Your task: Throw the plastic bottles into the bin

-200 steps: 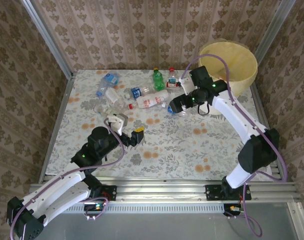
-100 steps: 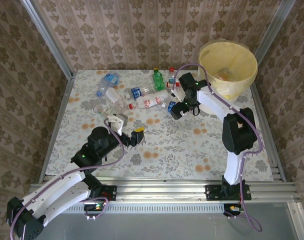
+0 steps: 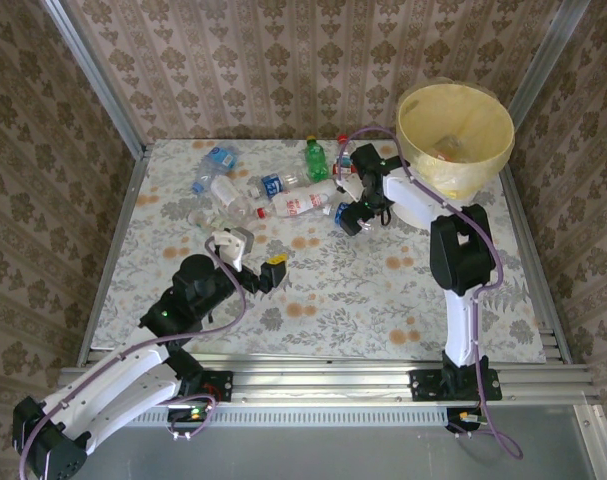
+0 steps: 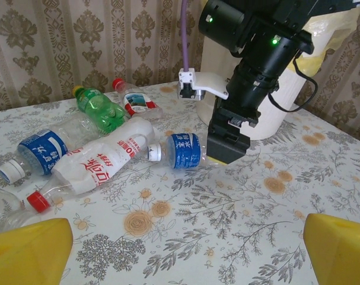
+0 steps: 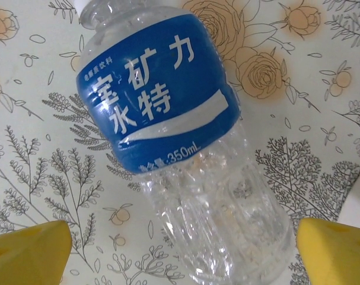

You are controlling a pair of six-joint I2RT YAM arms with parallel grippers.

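The right fingers (image 5: pixel 28 252) are spread wide. Their yellow tips stand on either side of a clear bottle with a blue label (image 5: pixel 168 130), which lies on its side on the floral table (image 5: pixel 37 89). The bottle runs between the tips and away from them, white cap at the far end, and touches neither tip.

The left fingers (image 4: pixel 28 249) are also wide apart and hold nothing, well above the table and well short of the bottles. Ahead of them to the left lies a crushed bottle with a red cap and a red-and-white label (image 4: pixel 102 163). Past it are a green bottle (image 4: pixel 99 107), a second blue-labelled bottle (image 4: pixel 40 148) and a small red-capped bottle (image 4: pixel 135 101).

The bin (image 3: pixel 408 125), a white bucket with a yellow liner over its rim, stands just beyond the right fingers. Something pale with an orange patch (image 3: pixel 445 150) lies inside, too small to make out.
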